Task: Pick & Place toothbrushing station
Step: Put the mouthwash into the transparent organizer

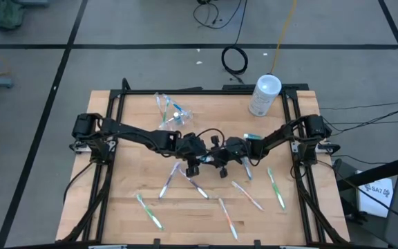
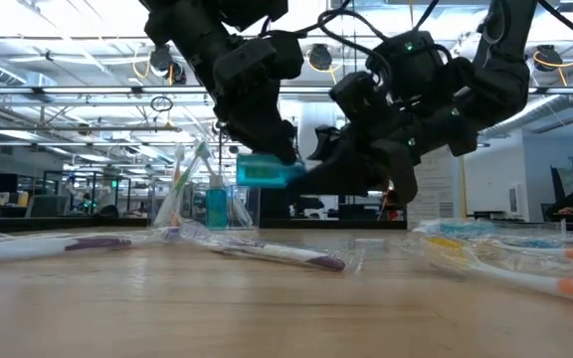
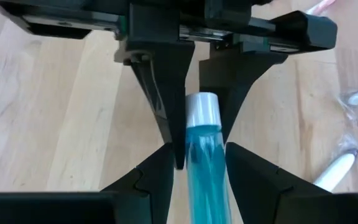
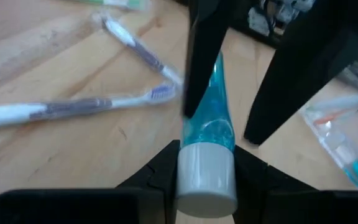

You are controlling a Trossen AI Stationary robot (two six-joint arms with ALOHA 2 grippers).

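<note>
Both arms are matt black, built of slim tubular links joined by chunkier boxy joints. Each rises from a blocky black base; the left arm (image 1: 126, 133) and right arm (image 1: 282, 135) carry thin black cables looping loosely near the wrists. A small green light glows on one wrist housing (image 2: 408, 45). The left gripper (image 3: 199, 158) and right gripper (image 4: 207, 158) have flat, wedge-shaped black fingers tapering to narrow tips, sliding on a straight black rail with stepped edges.

Tube (image 3: 205, 168) lower end cut off by left wrist view edge; high view hides it between hands. Pouch (image 1: 171, 111) contents: a small teal bottle and a toothbrush.
</note>
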